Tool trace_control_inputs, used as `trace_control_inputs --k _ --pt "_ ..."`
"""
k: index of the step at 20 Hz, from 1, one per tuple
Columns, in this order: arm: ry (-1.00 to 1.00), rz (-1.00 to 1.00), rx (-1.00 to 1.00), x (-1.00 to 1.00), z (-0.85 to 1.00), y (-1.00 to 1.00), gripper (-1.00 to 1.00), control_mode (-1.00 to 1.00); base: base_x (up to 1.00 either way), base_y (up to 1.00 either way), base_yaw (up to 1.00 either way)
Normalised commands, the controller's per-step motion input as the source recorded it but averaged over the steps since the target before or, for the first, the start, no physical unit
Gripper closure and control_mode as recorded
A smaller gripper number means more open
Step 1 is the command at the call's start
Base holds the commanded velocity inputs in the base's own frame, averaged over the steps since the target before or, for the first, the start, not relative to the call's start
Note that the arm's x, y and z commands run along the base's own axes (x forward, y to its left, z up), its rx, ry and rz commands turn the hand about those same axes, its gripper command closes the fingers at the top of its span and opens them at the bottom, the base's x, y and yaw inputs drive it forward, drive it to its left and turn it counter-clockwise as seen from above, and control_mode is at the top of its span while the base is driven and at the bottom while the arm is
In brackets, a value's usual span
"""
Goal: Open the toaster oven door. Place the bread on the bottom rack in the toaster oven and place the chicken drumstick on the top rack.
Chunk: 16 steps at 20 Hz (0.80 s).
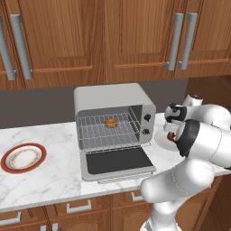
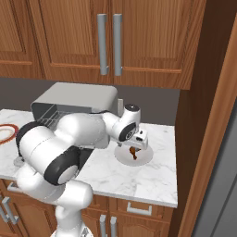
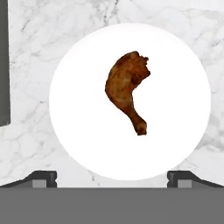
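over to the gripper's left in the left base view, the toaster oven (image 1: 114, 124) has its door (image 1: 118, 161) dropped open and the bread (image 1: 111, 122) sits on a rack, so you've got that half done. right base view: gripper (image 2: 137, 139) hangs just above the white plate (image 2: 144, 158). hand view: chicken drumstick (image 3: 127, 89) lies straight below, untouched, jaws spread wide and empty. drumstick to the top rack is what's left.

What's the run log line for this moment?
toaster oven door: open | bread: on rack | chicken drumstick: on white plate | gripper: above drumstick, open
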Motion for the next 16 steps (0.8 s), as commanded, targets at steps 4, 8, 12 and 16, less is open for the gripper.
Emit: trace_control_inputs --k 4,8,12,16 --pt "0.00 0.00 0.00 0.41 -0.31 0.00 -1.00 -1.00 0.00 0.00 0.00" --pt "0.00 0.00 0.00 0.40 -0.13 0.00 -1.00 -1.00 0.00 0.00 0.00" --pt "0.01 0.00 0.00 0.42 -0.27 0.00 -1.00 -1.00 0.00 0.00 0.00" --pt "0.02 0.00 0.00 0.36 -0.31 0.00 -1.00 -1.00 0.00 0.00 0.00"
